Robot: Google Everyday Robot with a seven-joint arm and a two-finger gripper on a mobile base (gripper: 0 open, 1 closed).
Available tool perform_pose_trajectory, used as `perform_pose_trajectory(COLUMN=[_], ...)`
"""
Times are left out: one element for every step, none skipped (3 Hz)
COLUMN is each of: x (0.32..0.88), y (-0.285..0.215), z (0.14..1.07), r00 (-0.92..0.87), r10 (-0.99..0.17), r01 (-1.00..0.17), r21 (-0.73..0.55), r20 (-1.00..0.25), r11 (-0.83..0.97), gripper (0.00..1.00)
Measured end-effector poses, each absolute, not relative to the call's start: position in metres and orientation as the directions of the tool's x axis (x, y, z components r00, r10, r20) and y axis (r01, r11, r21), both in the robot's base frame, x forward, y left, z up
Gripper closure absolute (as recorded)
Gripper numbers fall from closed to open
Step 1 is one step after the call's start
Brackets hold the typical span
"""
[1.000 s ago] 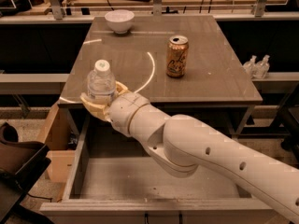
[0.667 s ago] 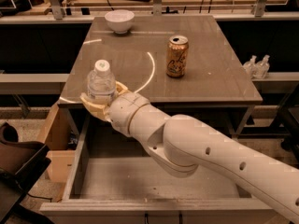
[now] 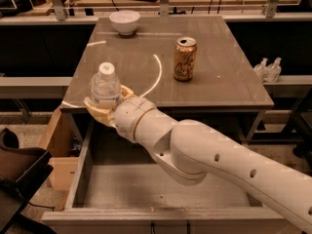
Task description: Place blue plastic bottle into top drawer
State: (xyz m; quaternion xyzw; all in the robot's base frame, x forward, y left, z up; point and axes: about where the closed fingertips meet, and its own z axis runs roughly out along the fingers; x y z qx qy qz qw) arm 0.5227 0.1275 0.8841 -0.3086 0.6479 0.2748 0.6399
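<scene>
No movement: gripper (image 3: 107,103) tight around blue plastic bottle (image 3: 105,86) at table's (image 3: 222,84) front edge, over open top drawer (image 3: 146,191).

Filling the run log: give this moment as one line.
gripper: shut on blue plastic bottle, at front table edge | top drawer: open, bottle not inside
</scene>
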Motion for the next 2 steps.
perform_pose_trajectory(x=[0.5226,0.5226], y=[0.1277,0.1277], z=[0.8842,0.8843], r00=[0.01,0.01], r10=[-0.048,-0.048], r01=[-0.752,-0.752], r21=[-0.039,-0.039], r20=[-0.999,-0.999], r11=[0.658,0.658], gripper=[1.0,1.0])
